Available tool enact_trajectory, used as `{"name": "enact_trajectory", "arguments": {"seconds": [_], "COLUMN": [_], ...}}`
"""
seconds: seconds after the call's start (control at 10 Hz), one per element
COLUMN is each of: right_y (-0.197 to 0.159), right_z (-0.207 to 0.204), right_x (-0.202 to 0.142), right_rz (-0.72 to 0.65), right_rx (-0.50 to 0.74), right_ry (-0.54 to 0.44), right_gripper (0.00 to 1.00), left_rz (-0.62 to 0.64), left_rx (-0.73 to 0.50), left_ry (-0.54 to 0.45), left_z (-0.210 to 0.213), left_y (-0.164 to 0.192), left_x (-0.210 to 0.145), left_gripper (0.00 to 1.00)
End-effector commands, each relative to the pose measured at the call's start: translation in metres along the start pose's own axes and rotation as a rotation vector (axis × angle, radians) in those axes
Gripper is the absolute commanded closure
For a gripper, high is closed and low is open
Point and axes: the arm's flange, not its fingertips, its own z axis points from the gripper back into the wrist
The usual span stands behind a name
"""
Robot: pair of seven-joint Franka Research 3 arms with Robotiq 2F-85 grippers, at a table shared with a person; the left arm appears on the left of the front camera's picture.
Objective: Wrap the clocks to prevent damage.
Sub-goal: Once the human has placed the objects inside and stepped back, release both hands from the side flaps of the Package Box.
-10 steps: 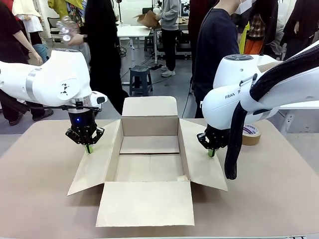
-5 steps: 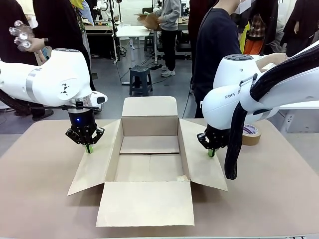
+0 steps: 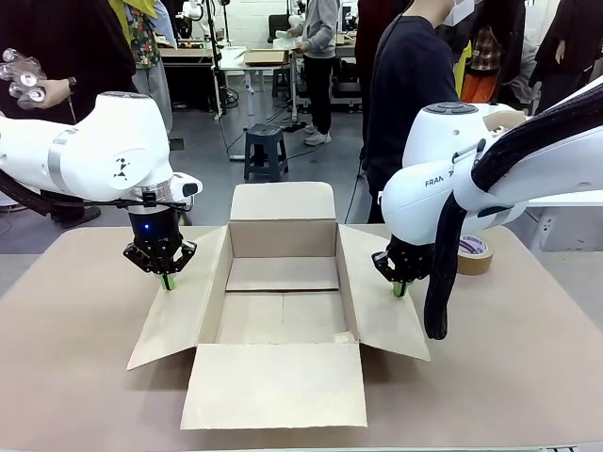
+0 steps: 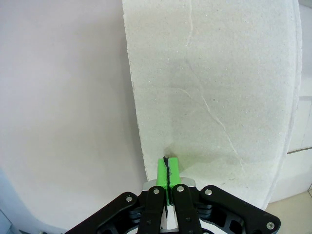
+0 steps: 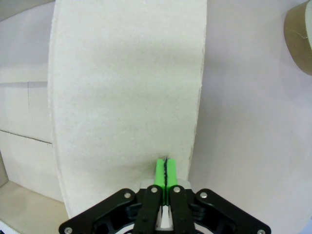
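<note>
Plain tan cardboard box (image 3: 273, 386), beige table (image 3: 75, 377), brown tape roll (image 3: 474, 256), green pads (image 4: 162, 173) on black jaws

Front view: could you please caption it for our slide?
Shut left hand and right hand touch the open cardboard box's side flaps.

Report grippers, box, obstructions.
Left gripper shut at left flap; right gripper shut at right flap. Cardboard box open, empty. Tape roll far right.

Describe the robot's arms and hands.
Both arms are white, with rounded shells. The left arm bears a grey band, a black mark and a blue light. The right arm carries black lettering and a black sleeved cable. The left hand and right hand are black, with green pads.
</note>
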Motion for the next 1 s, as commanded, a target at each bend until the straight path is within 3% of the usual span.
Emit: {"name": "enact_trajectory", "arguments": {"seconds": [0.0,0.9], "right_y": [-0.0003,-0.0003], "right_z": [-0.0031,-0.0031], "right_x": [0.0000,0.0000], "right_rz": [-0.009,-0.009], "right_rx": [-0.011,-0.011], "right_ry": [0.003,0.003], "right_gripper": [0.99,0.99], "left_rz": [-0.005,-0.005], "left_rx": [-0.001,-0.001], "left_ry": [0.000,0.000], "left_z": [-0.0004,-0.0004], "left_y": [-0.0002,-0.0002], "left_x": [-0.0001,-0.0001], "left_gripper": [1.00,1.00]}}
